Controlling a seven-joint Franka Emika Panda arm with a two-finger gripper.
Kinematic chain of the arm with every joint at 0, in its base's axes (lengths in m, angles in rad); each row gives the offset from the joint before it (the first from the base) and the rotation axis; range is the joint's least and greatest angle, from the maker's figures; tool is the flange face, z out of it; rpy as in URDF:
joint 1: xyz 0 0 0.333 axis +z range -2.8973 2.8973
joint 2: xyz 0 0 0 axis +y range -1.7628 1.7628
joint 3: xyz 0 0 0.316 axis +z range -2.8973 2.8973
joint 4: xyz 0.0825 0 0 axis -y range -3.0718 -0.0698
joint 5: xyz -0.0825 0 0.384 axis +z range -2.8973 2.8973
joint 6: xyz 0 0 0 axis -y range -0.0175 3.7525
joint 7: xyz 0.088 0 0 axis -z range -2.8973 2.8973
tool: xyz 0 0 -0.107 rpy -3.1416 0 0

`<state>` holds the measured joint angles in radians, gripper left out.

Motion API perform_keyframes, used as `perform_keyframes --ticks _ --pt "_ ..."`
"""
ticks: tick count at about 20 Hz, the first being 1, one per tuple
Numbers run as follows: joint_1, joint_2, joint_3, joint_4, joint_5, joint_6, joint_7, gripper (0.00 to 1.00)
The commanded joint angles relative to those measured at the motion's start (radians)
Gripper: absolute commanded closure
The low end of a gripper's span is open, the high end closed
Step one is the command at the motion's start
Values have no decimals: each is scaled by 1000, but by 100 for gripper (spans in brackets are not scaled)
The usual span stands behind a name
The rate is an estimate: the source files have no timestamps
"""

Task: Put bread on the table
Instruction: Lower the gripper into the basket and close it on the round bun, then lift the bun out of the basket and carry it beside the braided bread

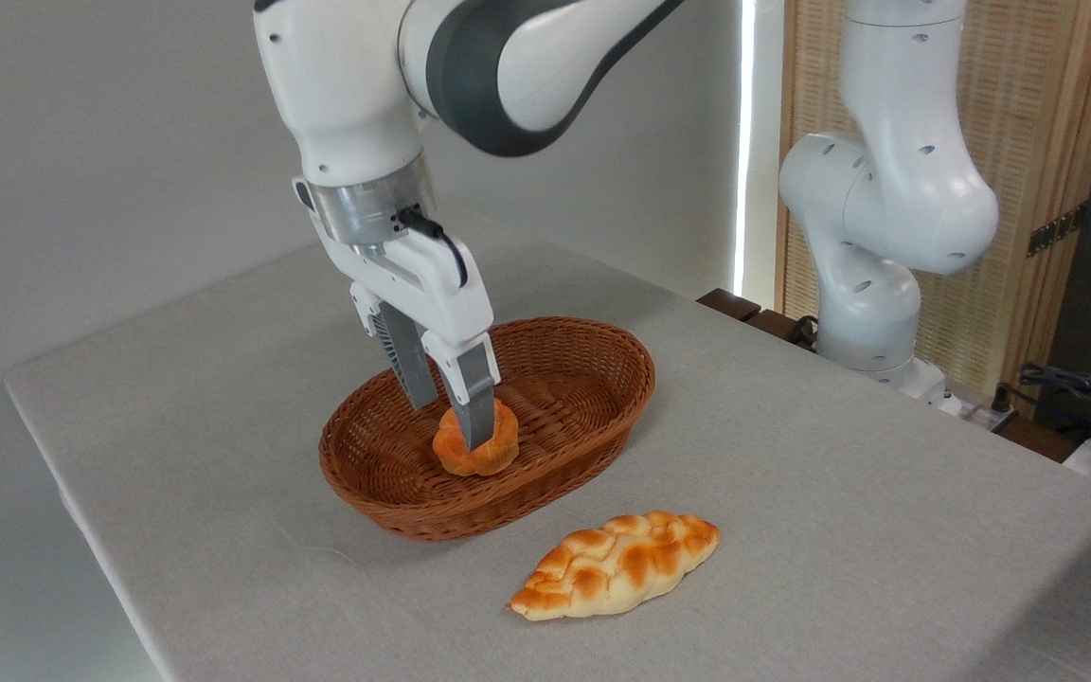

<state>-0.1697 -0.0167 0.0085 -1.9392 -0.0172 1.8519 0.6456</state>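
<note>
The bread (498,445), a small round orange-brown bun with a lobed top, is inside the wicker basket (593,346) near its middle. My gripper (451,424) reaches straight down into the basket and is open at the bun. One finger (475,403) crosses the bun's near face and the other finger (413,365) goes down behind it. The bun stands tilted, with its top face towards the camera. I cannot tell whether it still touches the basket floor. The table (839,474) has a light grey cloth-like surface and carries the basket.
A longer pale golden braided loaf (617,565) lies on the table just in front of the basket. The arm's white base (872,313) stands at the table's far right edge. Cables and dark items sit beyond the right edge.
</note>
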Motion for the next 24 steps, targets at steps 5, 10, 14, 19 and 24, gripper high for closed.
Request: perform_keyframes --ticks 5,10,14,19,24 --pt "-65 -69 7 -173 -15 119 0 0" --pt "-76 -54 7 -181 -15 121 0 0" --pt "-83 -29 7 -181 -15 121 0 0" --pt "-93 -15 2 -178 -13 121 2 40" --pt "-93 -17 2 -178 -13 124 8 40"
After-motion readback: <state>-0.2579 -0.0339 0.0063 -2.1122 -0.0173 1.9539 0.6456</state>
